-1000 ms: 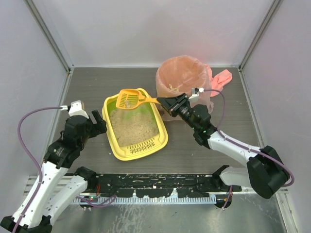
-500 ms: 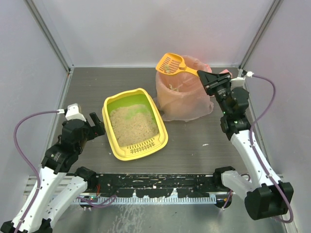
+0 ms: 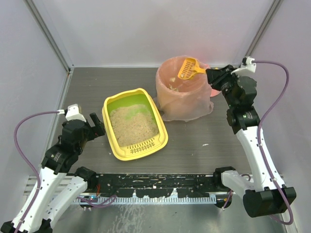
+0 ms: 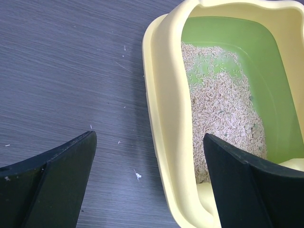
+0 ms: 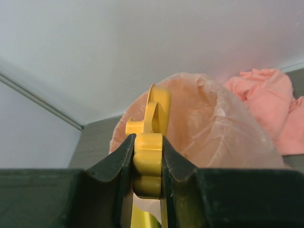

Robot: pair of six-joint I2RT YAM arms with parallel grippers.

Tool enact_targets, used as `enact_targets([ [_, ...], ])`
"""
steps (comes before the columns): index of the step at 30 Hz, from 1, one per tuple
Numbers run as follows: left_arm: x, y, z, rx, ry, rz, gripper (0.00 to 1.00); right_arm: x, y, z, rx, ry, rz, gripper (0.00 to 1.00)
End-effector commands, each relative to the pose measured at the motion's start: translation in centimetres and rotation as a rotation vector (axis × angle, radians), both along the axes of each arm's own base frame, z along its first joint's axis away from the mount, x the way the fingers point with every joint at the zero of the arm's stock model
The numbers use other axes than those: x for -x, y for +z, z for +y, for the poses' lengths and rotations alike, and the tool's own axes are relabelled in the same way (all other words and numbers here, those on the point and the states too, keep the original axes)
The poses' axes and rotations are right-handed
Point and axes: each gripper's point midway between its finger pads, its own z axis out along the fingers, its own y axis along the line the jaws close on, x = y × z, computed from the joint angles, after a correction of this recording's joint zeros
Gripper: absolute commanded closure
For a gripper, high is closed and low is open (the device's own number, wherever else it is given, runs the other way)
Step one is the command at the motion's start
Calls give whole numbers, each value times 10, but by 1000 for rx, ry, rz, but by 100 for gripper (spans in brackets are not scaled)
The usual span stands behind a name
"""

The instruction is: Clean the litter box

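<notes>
The rectangular yellow plastic litter box, green inside and holding beige litter, sits left of centre on the dark wood-grain table, near the round bin lined with a pink bag. Over the bin's mouth, the right gripper is clamped on the small orange slotted scoop. If the head drifts past the rim, clumps may land outside. The left gripper gapes empty beside the box and could nudge it.

You'll see a round bin lined with a pink bag on the dark table. An orange scoop tilts over its mouth; pink cloth bunches behind.
</notes>
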Motion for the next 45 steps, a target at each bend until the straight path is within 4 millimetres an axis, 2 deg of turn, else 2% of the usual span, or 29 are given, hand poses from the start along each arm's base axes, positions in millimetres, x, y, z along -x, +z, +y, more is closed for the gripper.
enact_targets([
  [1, -2, 9, 0, 11, 5, -42, 4, -1, 27, 11, 308, 110, -104, 99],
  [5, -2, 9, 0, 13, 4, -43, 4, -8, 20, 17, 450, 181, -80, 99],
  [11, -2, 8, 0, 14, 1, -40, 3, -6, 29, 7, 535, 138, -115, 99],
  [13, -2, 9, 0, 15, 1, -42, 3, -5, 38, 4, 525, 111, -130, 99],
  [20, -2, 11, 0, 15, 0, -46, 3, 14, 93, -8, 354, -1, -223, 99],
  [22, -2, 10, 0, 15, -1, -45, 3, 23, 105, -1, 273, 34, -249, 99],
  [24, -2, 10, -1, 15, -2, -44, 3, 31, 111, 16, 202, 126, -268, 99],
  [28, -3, 9, -1, 14, -2, -40, 2, 47, 109, 54, 75, 270, -273, 99],
  [32, -3, 9, -1, 14, -1, -39, 2, 66, 88, 108, 24, 376, -216, 99],
  [36, -3, 9, -1, 13, 1, -38, 2, 85, 36, 157, -8, 439, -108, 99],
  [41, -4, 8, -3, 14, -4, -30, 2, 99, -46, 187, -37, 380, 22, 97],
  [45, -4, 8, -3, 13, -6, -27, 2, 105, -102, 197, -68, 327, 99, 92],
])
